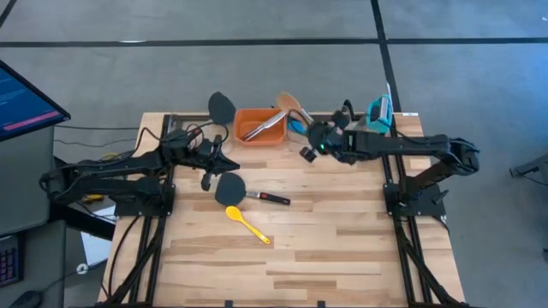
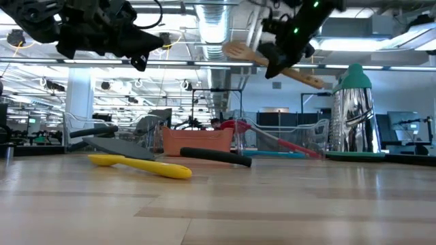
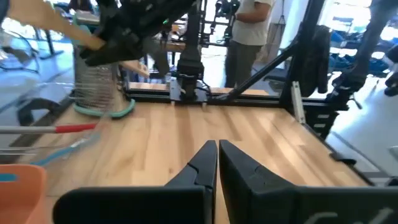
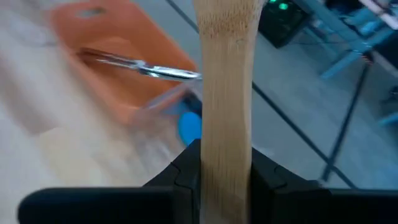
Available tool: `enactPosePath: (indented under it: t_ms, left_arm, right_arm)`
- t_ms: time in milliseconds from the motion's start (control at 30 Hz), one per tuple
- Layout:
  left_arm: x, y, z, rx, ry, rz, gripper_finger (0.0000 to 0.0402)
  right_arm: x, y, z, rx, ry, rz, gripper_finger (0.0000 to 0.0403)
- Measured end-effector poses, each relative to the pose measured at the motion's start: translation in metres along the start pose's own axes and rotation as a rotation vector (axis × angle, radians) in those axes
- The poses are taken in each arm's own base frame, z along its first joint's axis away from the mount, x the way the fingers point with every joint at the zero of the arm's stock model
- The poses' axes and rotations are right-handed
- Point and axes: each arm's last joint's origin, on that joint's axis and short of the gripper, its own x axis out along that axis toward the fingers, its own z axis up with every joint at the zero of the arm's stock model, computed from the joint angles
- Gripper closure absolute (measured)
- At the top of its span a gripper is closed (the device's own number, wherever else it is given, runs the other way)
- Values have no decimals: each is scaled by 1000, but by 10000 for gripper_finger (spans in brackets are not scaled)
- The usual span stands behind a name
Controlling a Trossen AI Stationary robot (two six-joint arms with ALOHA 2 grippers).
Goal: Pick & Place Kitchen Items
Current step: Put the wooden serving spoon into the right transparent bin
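Right wrist view: right gripper (image 4: 226, 165) clamps wooden utensil (image 4: 226, 74) btwn its fingers, raised near tabletop's far edge, beside orange bin (image 1: 259, 126) w/ metal tongs (image 1: 262, 128). Left gripper (image 3: 217, 155) shut, empty. Yellow spoon (image 1: 247, 223), black spatula (image 1: 229, 186) mid-table (image 1: 342, 248). Person (image 3: 247, 37) behind.

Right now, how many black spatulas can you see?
2: one black spatula lies mid-table beside the yellow spoon; the other sticks out past the table's far edge, left of the orange bin. More may be hidden.
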Motion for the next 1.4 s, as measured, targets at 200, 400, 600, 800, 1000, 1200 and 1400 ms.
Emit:
enactPosePath:
  t_ms: [200, 400, 600, 800, 1000, 1200, 1400]
  left_arm:
    - [-2, 0, -1, 36, -6, 30, 398]
    - [-2, 0, 0, 43, -17, 30, 398]
    - [-2, 0, 1, 44, -19, 30, 398]
    - [-2, 0, 1, 44, -19, 29, 399]
    - [-2, 0, 1, 72, -24, 30, 399]
    - [-2, 0, 1, 91, -23, 29, 399]
    - [-2, 0, 1, 91, -23, 29, 398]
  right_arm:
    - [43, -19, -1, -56, 56, -90, 339]
    - [95, -24, -8, -164, 82, -54, 339]
    - [136, -29, -26, -224, 147, -42, 339]
    - [149, -29, -38, -264, 207, -25, 339]
    - [149, -30, -45, -263, 235, -4, 339]
    - [151, -33, -49, -193, 261, 35, 339]
    - [152, -36, -57, -211, 318, 42, 267]
